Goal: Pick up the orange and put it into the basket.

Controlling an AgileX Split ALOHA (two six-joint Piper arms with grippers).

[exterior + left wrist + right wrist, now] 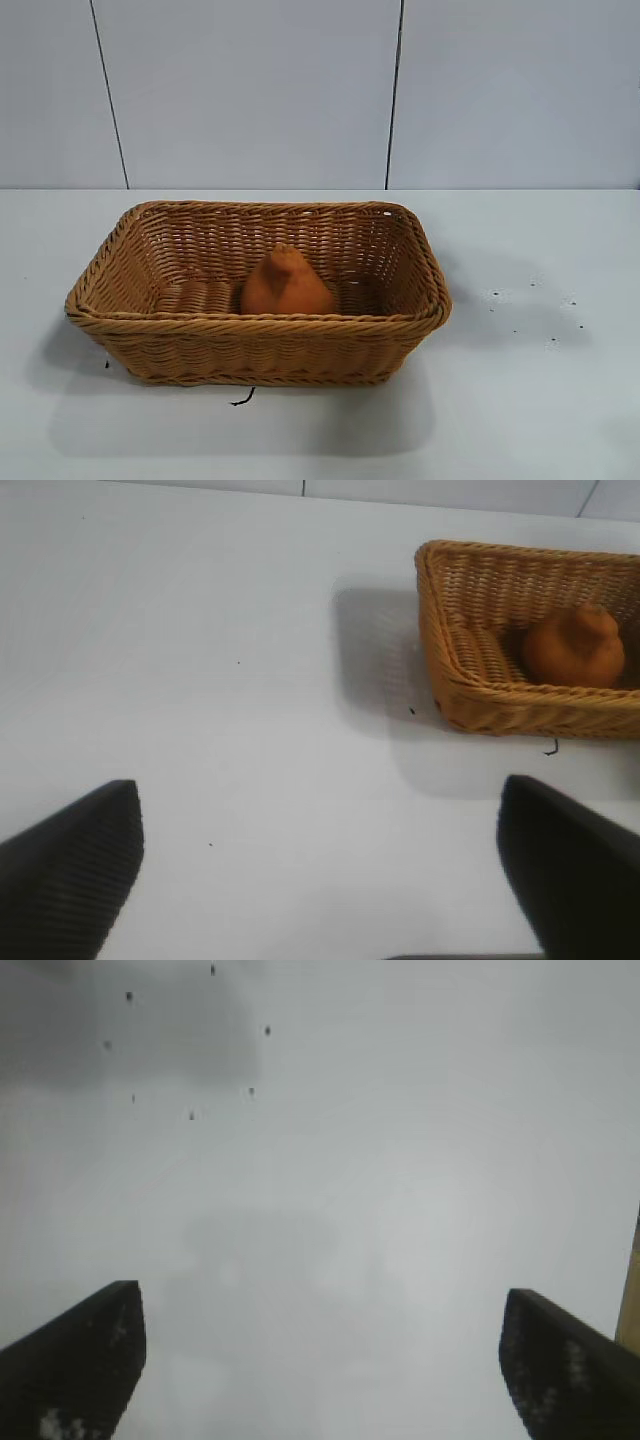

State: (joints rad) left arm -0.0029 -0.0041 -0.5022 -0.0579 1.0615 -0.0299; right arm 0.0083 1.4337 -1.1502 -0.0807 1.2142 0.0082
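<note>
basket: centre-left of the exterior frame on the white table, long axis running left to right.
orange: inside the basket at mid-floor, upright, nub pointing up.
left gripper: seen only in its wrist view, fingers spread wide, empty, over bare table; basket at upper right.
right gripper: seen only in its wrist view, spread wide, empty, over speckled table.

Even, bright light; the basket casts soft shadows on the table; right wrist view hazy.
</note>
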